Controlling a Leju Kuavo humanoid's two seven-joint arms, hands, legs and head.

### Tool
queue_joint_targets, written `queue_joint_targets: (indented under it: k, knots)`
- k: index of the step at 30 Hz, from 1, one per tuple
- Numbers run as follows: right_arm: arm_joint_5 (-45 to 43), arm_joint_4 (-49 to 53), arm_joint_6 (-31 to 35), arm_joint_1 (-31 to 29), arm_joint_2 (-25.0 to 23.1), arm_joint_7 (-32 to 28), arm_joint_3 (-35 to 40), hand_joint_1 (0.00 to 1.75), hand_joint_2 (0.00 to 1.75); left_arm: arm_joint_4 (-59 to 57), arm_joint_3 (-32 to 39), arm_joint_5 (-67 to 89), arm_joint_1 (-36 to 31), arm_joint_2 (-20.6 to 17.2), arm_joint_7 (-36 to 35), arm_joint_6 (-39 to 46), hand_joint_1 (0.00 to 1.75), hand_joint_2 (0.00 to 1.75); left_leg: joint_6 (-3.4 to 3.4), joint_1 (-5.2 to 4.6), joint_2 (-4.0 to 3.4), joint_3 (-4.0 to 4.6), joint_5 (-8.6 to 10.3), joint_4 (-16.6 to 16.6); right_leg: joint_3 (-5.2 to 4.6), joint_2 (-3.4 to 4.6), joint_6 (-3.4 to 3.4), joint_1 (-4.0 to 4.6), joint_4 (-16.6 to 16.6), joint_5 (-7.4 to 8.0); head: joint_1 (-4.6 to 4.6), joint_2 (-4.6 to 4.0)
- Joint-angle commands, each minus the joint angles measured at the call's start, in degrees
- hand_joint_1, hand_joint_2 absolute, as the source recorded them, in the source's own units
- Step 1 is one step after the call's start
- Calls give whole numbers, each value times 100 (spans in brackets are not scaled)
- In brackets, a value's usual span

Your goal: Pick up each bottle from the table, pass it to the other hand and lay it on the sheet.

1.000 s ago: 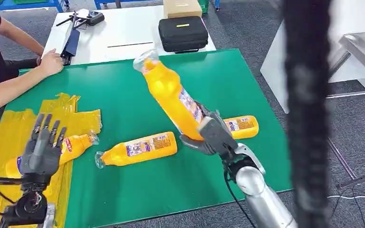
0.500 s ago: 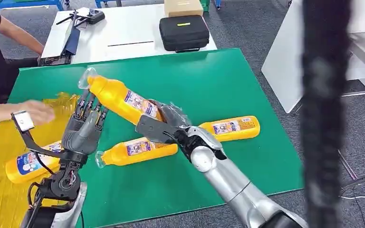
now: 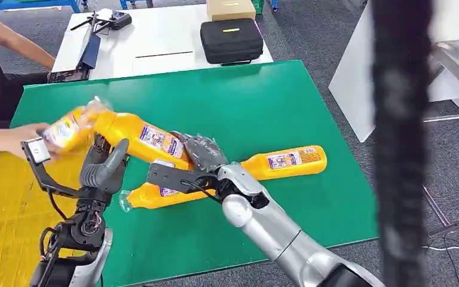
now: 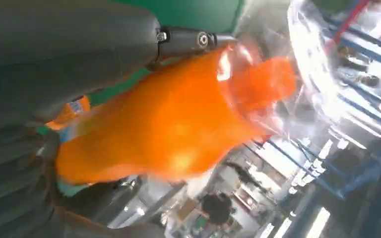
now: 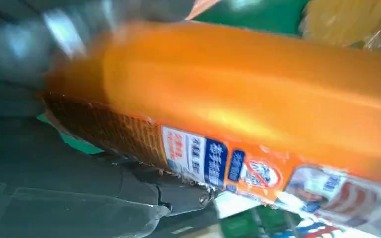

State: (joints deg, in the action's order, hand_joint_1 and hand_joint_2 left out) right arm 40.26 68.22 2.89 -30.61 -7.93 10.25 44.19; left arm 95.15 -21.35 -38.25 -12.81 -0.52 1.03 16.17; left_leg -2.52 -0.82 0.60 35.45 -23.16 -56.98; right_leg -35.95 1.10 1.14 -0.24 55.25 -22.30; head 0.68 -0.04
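Observation:
My right hand (image 3: 200, 156) grips the base of an orange bottle (image 3: 137, 134) (image 5: 258, 114) and holds it slanted above the green table (image 3: 263, 95), neck towards the left. My left hand (image 3: 104, 167) is at the neck end, thumb in front and fingers behind; in the left wrist view the bottle (image 4: 178, 129) lies between them. Two more orange bottles lie on the table: one (image 3: 149, 196) just under my right wrist, the other (image 3: 287, 160) to its right. The yellow sheet (image 3: 6, 221) covers the table's left end.
A person's hand (image 3: 12, 136) at the left holds a blurred bottle (image 3: 66, 128) above the sheet. Behind stands a white table with a black case (image 3: 231, 40) and a cardboard box (image 3: 230, 9). A dark blurred post (image 3: 400, 143) crosses the right side.
My right hand has carried the bottle further left and lower, into my left hand, which now has its thumb across it. The person has lifted the bottle that lay on the sheet.

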Motion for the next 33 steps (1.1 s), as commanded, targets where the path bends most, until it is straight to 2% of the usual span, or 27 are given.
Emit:
queue_joint_targets:
  k: [1, 5, 13, 14, 15, 16, 17, 18, 22, 24, 26, 28, 31, 32, 33]
  knots:
    - [-8, -171, 13, -177, -180, 94, 805, 175, 175, -587, -338, 116, -393, 141, -96, 132, 0, 175, 27, 12, 5, -46, -25, -11, 51, -21, -4, 12, 7, -27, 2, 0]
    - [-8, -415, 41, -361, -205, -7, 1153, 175, 175, -679, -359, 270, -534, 196, -83, 325, 0, 175, 15, 5, 5, -21, -11, -4, 26, -15, 0, 5, 2, -13, 0, 0]
    - [-212, -715, 249, -442, -335, -51, 1617, 175, 175, -912, -449, 95, -740, 248, -50, 359, 0, 175, 25, 6, 18, -40, -18, -3, 49, -32, -5, 9, 2, -25, -2, 0]
    - [-293, -727, 264, -454, -326, -39, 1623, 175, 175, -914, -446, 70, -752, 258, -12, 386, 7, 175, 27, 9, 15, -43, -21, -6, 54, -29, -5, 12, 4, -26, 0, 0]
    - [-309, -733, 263, -462, -321, -35, 1630, 175, 175, -904, -442, 65, -759, 260, 9, 391, 168, 175, 31, 10, 13, -51, -27, -9, 61, -29, -5, 13, 7, -32, 2, 0]
    - [-355, -752, 262, -489, -305, -18, 1664, 175, 175, -909, -469, 80, -782, 248, 61, 399, 175, 175, 38, 11, 10, -62, -36, -15, 70, -29, -6, 13, 14, -40, -2, 0]
    - [-411, -778, 257, -498, -303, -6, 1675, 175, 175, -913, -466, 49, -790, 262, 92, 427, 175, 175, 40, 13, 8, -63, -39, -19, 71, -30, -7, 16, 16, -43, 2, 0]
    - [-425, -796, 253, -505, -301, -4, 1692, 175, 175, -912, -473, 49, -796, 259, 123, 430, 175, 175, 21, 6, 16, -28, -15, -6, 37, -28, -3, 8, 5, -22, 0, 0]
    - [-505, -888, 240, -494, -294, 30, 1686, 175, 175, -891, -468, 77, -804, 257, 252, 464, 175, 175, 23, 8, 13, -35, -18, -6, 44, -26, -3, 10, 2, -22, 0, 0]
    - [-522, -914, 239, -498, -290, 32, 1689, 175, 175, -889, -480, 77, -808, 248, 260, 465, 175, 175, 11, 5, 11, -9, -4, 0, 15, -18, -2, 7, -4, -7, 0, 0]
    - [-522, -914, 239, -498, -290, 32, 1689, 175, 175, -889, -480, 77, -808, 248, 260, 465, 175, 175, 23, 9, 17, -37, -18, -6, 47, -31, -3, 11, 2, -24, 0, 0]
    - [-522, -914, 239, -498, -290, 32, 1689, 175, 175, -889, -480, 77, -808, 248, 260, 465, 175, 175, 10, 3, 13, -6, -2, 0, 12, -19, -1, 5, -3, -6, 0, 0]
    - [-579, -977, 235, -489, -278, 88, 1641, 175, 175, -859, -449, 79, -795, 258, 335, 495, 175, 175, 29, 12, 19, -46, -27, -13, 57, -37, -4, 14, 9, -33, 0, 0]
    - [-594, -1013, 229, -490, -260, 104, 1626, 175, 175, -846, -445, 94, -804, 252, 362, 502, 175, 175, 15, 5, 14, -17, -8, -2, 25, -23, -2, 7, -1, -13, 0, 0]
    - [-664, -1090, 174, -497, -232, 161, 1559, 141, 175, -807, -424, 132, -816, 241, 428, 523, 175, 175, 20, 8, 17, -28, -14, -5, 37, -30, -3, 10, 1, -20, 0, 0]
